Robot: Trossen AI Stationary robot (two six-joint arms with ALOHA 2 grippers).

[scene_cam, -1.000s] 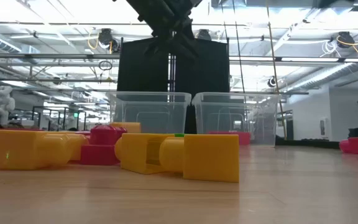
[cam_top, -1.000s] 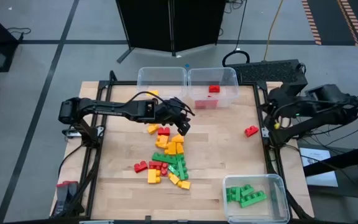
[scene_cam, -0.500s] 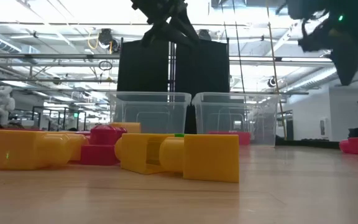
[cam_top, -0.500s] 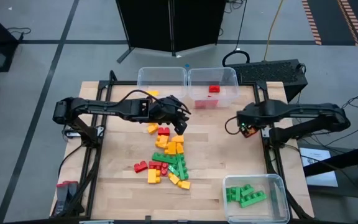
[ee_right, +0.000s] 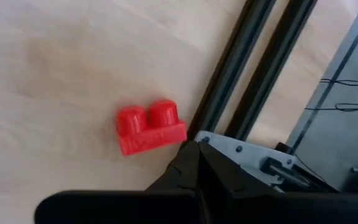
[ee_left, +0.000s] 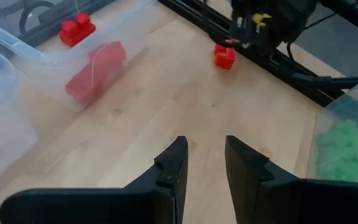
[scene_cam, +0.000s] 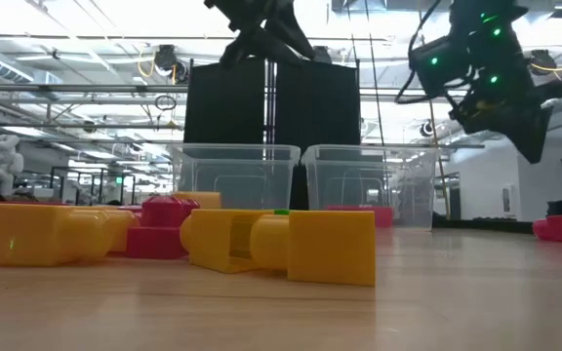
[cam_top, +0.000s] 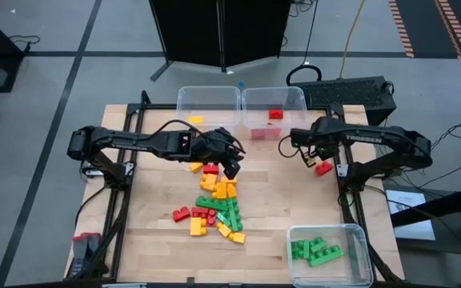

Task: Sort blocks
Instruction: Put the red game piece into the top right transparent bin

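Over the desk [cam_top: 278, 208], the left claw [cam_top: 232, 169] hangs at the top of the heaped blocks [cam_top: 214, 204], fingers slightly apart and empty, much where it hung a second ago. To its right, the right claw [cam_top: 309, 157], pressed together, has swung in from the edge to just beside the stray red block [cam_top: 323, 168], likely the next pick.

My left arm stretches from nine o'clock toward the bench's centre, its pincer [cam_top: 230, 166] pointing down, fingers [ee_left: 173, 167] slightly parted and empty. My right arm reaches in from three o'clock, elbow bent, its pincer [cam_top: 308, 157] raised above the bench with fingers [ee_right: 188, 163] pressed together, holding nothing.
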